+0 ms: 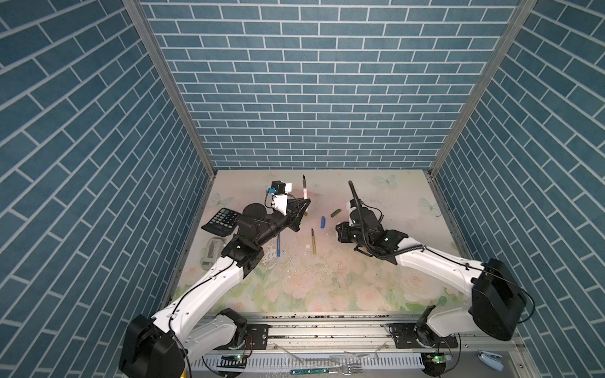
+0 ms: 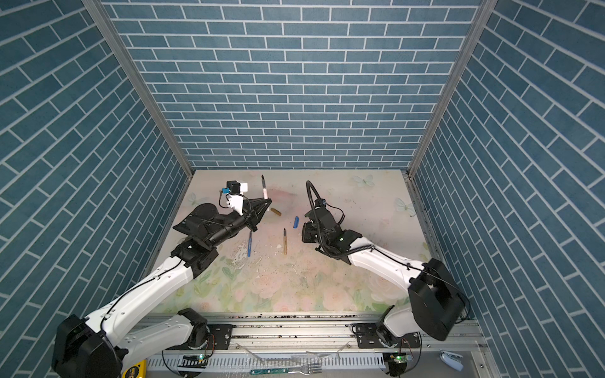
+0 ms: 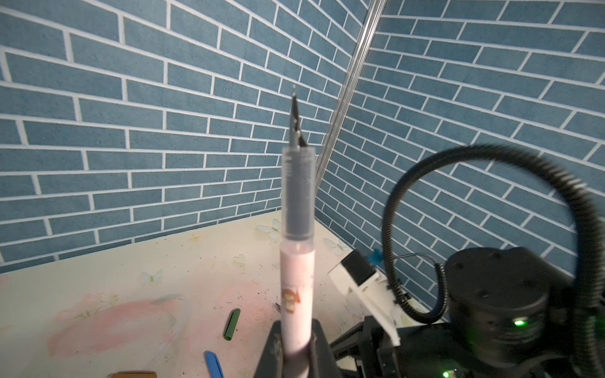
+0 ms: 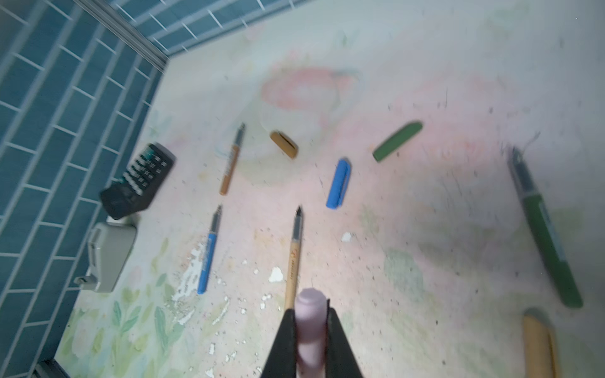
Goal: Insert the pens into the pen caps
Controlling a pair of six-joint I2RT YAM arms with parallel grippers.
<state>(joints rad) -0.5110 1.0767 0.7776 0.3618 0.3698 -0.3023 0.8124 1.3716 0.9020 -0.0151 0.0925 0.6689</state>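
My left gripper (image 3: 296, 347) (image 1: 306, 205) is shut on the pale pink pen (image 3: 297, 281) (image 1: 305, 191), whose dark tip points up and away. My right gripper (image 4: 310, 324) (image 1: 342, 232) is shut on the pale pink cap (image 4: 311, 314), hanging above the mat right of centre. On the mat lie a gold pen (image 1: 313, 242), another gold pen (image 4: 230, 163), a blue pen (image 1: 278, 247), a green pen (image 4: 543, 229), a blue cap (image 1: 323, 222), a green cap (image 1: 335, 213), a gold cap (image 2: 276, 212) and another gold cap (image 4: 537, 343).
A black calculator (image 1: 221, 221) and a grey device (image 1: 211, 250) sit at the mat's left edge under my left arm. A teal-handled fork (image 1: 324, 370) lies on the front rail. Brick-patterned walls close in three sides.
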